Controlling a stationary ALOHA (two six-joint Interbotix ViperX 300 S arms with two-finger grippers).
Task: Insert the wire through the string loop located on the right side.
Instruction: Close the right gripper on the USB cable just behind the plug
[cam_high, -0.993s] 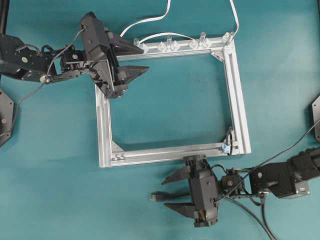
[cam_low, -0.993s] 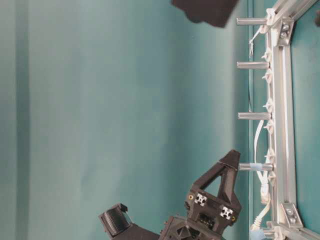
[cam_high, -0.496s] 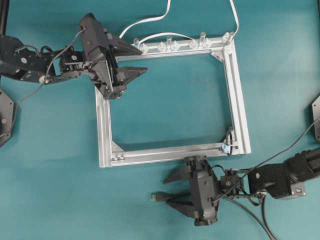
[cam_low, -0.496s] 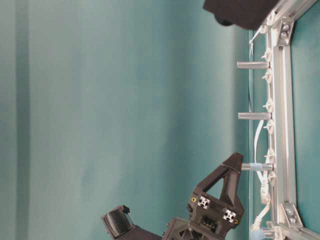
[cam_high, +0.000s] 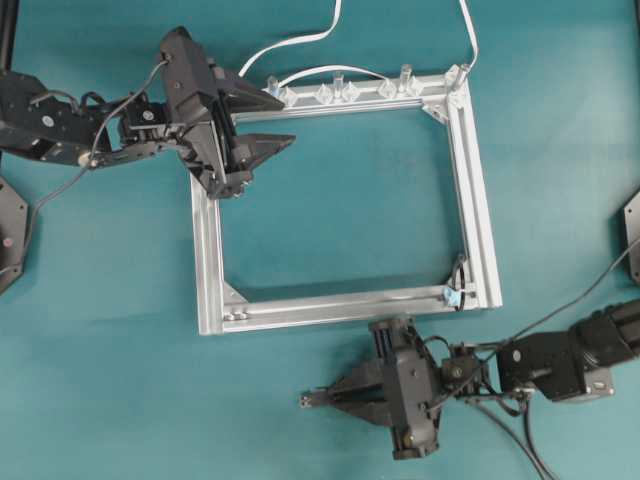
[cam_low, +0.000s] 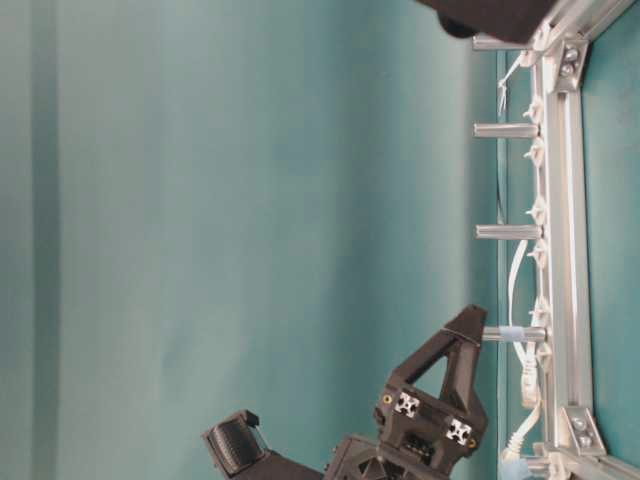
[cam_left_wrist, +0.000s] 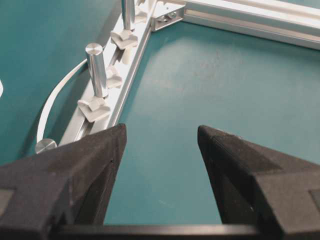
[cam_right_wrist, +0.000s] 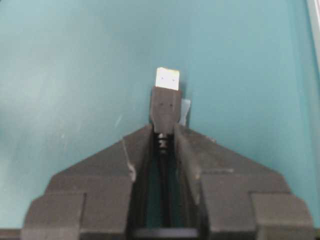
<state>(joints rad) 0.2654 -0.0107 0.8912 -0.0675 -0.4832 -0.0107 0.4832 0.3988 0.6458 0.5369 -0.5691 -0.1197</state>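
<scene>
The wire (cam_right_wrist: 165, 107), plug forward, sits pinched near the table, well apart from the string loop (cam_high: 455, 283).

The wire (cam_right_wrist: 165, 107) ran back between the right gripper's (cam_right_wrist: 163, 142) fingers (cam_right_wrist: 135, 155), its cable hidden there. The string loop (cam_high: 456, 285) was at the frame's bottom-right corner in the overhead view. The white cable (cam_high: 300, 40) was cut off by the overhead view's top edge

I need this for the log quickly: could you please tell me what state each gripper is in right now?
Left gripper: open, holding nothing, near the frame corner.
Right gripper: closed on the wire just behind its plug.
</scene>
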